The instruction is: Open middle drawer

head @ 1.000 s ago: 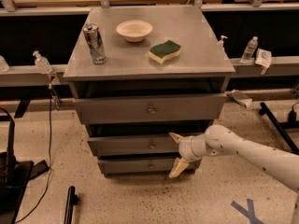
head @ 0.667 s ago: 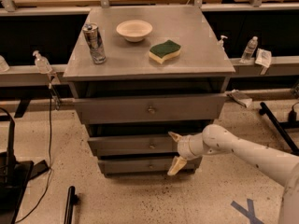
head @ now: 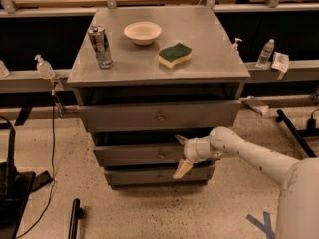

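Currently the tool (head: 182,155) is sitting wide open, fingers spanning top and bottom edges of the middle drawer (head: 134,155), just right of its knob (head: 162,156), clamping nothing. Over the last second it is edging slightly left; drawer showing no clear pull-out yet, so opening looks barely begun. Can (head: 101,46) on table: no readable label.

Cabinet of dull grey metal. Its middle drawer (head: 132,155) has a flat, matt metal front. The counter (head: 209,44) on top is smooth, faintly sheened metal, bearing a shiny metal can (head: 100,46), a matt pale bowl (head: 143,32) and a rough green-and-yellow sponge (head: 175,55). The pincer (head: 182,155), tan fingers spread on a smooth white arm, sits at the middle drawer's front. The floor (head: 149,213) is speckled.
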Controlling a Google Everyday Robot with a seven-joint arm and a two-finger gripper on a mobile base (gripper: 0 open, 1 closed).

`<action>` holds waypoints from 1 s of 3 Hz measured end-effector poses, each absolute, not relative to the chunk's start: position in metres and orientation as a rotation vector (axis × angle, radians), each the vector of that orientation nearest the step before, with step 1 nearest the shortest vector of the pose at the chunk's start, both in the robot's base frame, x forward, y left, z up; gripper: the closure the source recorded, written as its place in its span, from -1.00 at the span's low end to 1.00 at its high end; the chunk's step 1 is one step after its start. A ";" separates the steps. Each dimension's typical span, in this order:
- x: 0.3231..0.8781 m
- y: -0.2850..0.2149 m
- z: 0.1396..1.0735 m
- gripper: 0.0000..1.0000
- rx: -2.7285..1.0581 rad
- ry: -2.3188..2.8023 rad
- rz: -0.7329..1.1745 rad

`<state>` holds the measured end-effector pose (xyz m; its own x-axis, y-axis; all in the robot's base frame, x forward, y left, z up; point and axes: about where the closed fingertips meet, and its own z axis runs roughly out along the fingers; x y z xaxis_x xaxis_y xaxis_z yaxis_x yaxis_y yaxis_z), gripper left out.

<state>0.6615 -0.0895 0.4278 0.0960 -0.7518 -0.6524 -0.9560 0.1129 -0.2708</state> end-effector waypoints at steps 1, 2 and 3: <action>0.669 -0.081 0.427 -0.76 -1.698 1.701 0.391; 0.662 -0.074 0.420 -0.27 -1.741 1.728 0.435; 0.646 -0.067 0.418 0.19 -1.797 1.731 0.496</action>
<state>0.6463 -0.0667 0.4179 0.0846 -0.7683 -0.6345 -0.9877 0.0194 -0.1552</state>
